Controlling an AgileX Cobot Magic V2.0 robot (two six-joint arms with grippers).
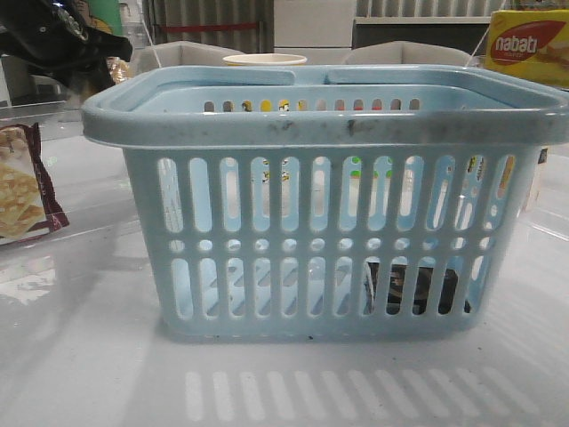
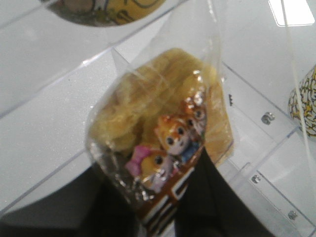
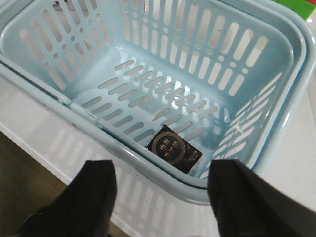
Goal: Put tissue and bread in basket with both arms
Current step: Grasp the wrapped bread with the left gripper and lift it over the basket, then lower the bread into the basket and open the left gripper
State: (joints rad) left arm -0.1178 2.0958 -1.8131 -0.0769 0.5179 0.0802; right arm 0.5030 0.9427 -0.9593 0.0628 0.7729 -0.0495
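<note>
bread, a clear packet of golden-brown loaf with cartoon print and a dark label band, is seen clamped at its lower end between the dark fingers of the left gripper, above a clear acrylic surface and not yet in the basket. in the front view the left arm is placed high at the far left, so the basket is judged to lie to its right and lower. tissue, a dark flat pack, is shown lying on the slotted basket floor near one corner. the right gripper is held partly open and empty, above and just outside the rim.
</note>
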